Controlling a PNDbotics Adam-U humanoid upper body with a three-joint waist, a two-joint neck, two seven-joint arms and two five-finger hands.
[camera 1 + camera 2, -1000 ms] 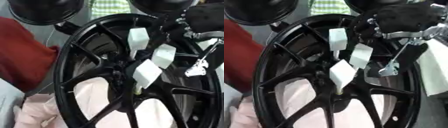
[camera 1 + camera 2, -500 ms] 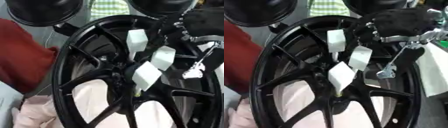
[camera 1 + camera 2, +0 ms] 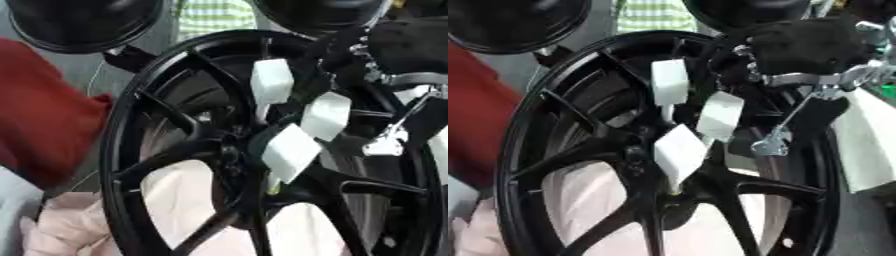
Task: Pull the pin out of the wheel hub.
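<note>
Right hand at the hub, pin not yet drawn

The right hand [image 3: 802,47] reaches over the black wheel hub [image 3: 254,155]; its finger state I cannot tell. White cubes stick up mid-hub, the pin presumably beneath; pull straight outward.

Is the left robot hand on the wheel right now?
No. Only the right robot hand shows, at the upper right by the wheel and its white cubes; no left hand is in view.

The wheel hub [image 3: 236,155] is cut off below, and the right hand [image 3: 807,47] blurs into its spokes.
</note>
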